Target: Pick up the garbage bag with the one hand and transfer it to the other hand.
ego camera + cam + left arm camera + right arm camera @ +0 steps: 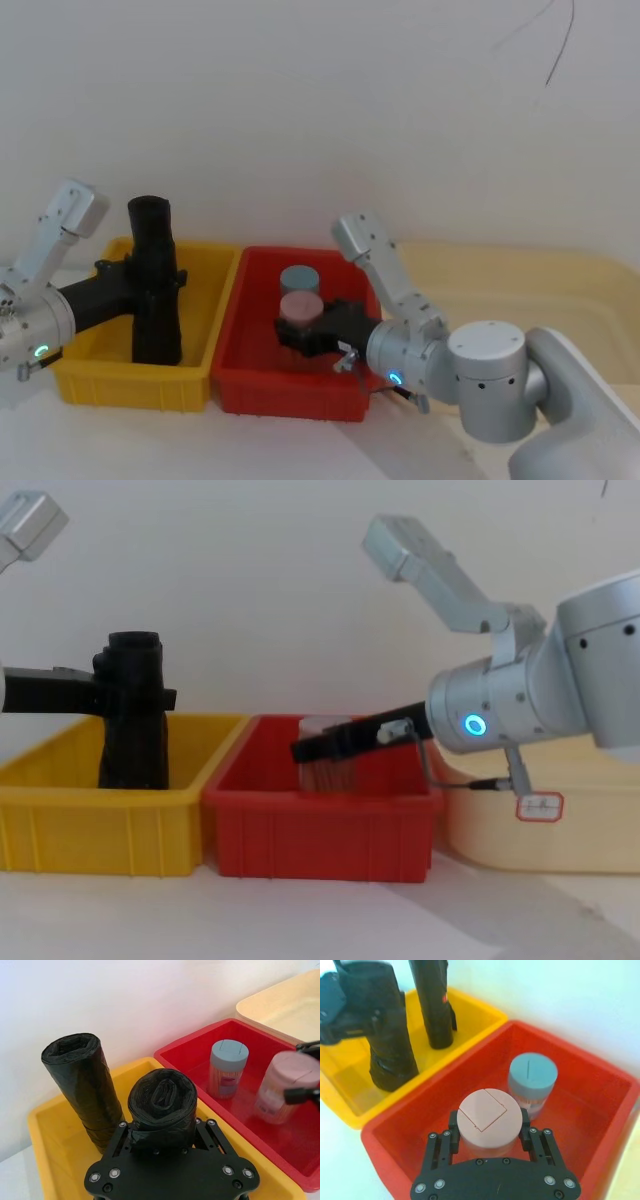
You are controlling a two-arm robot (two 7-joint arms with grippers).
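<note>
Right gripper (pixel 305 335), nearest, is clamped on a pink jar (pixel 489 1120) in the red bin (pixel 250 382); left gripper (pixel 150 282) squeezes the bag (pixel 162 1102), upright near the front edge of the yellow bin (pixel 130 385). Light, soft, slick plastic, likely to crush or slip: best held mid-roll, above the flare.

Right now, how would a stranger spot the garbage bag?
Find the yellow bin, left of the red bin. Two black rolls stand in it; the garbage bag is the fatter one clamped by the left gripper, not the slimmer straight roll beside it.
</note>
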